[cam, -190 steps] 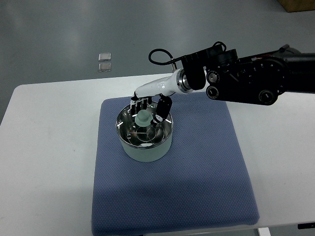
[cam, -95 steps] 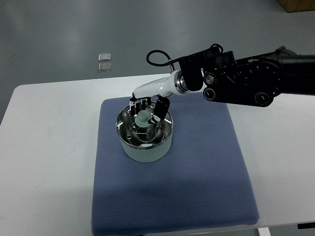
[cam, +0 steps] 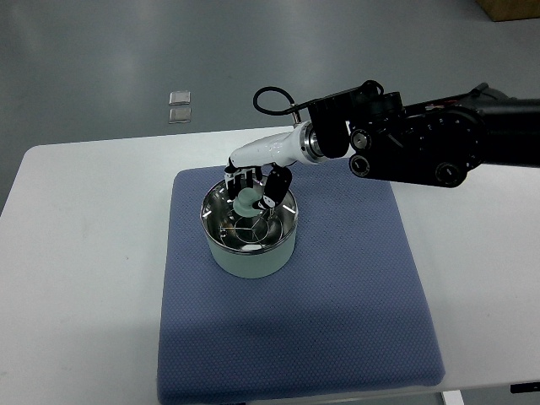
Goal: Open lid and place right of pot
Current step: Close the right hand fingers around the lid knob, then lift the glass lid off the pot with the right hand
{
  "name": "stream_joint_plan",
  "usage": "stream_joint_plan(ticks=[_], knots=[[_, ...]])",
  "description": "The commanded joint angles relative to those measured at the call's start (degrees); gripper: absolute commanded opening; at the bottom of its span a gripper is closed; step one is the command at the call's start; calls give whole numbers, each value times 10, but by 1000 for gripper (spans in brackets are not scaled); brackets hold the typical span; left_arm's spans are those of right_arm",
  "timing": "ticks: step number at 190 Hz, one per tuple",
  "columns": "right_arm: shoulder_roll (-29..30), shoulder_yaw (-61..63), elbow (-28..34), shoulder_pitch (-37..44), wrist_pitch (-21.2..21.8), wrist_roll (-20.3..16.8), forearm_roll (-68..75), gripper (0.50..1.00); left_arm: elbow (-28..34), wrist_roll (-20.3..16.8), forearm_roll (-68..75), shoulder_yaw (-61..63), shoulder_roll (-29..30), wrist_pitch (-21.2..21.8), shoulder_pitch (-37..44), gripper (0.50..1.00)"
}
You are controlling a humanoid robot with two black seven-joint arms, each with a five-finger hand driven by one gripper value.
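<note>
Reaching in from the right edge of the frame, our right hand (cam: 256, 187) sits over the pot (cam: 248, 232), its fingers (cam: 239, 180) curled down around the pale green knob (cam: 246, 201) of the lid (cam: 247, 221), thumb on the right side of it. We judge the fingers are pinching the knob, though how firmly we cannot tell. Our left arm is out of view.

The pot stands upright on the upper left part of the blue mat (cam: 337, 312), which lies on the white counter (cam: 76, 287). The glass lid rests flat on the rim, knob pointing straight up, so its axis is vertical.

We judge the grasp is the step in hand. Next we need a straight lift to clear the rim, then a carry toward the bare mat right of the pot.
</note>
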Motion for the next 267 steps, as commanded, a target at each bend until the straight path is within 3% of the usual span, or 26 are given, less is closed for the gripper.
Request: stream_joint_plan(ticks=[1, 57, 267], knots=[[0, 1, 0, 0, -2, 1, 0, 601, 0, 0, 0, 0, 0, 0, 0, 1000], [-7, 2, 1, 4, -4, 3, 3, 578, 0, 0, 0, 0, 0, 0, 0, 1000], [-65, 32, 32, 24, -2, 7, 11, 578, 0, 0, 0, 0, 0, 0, 0, 1000]])
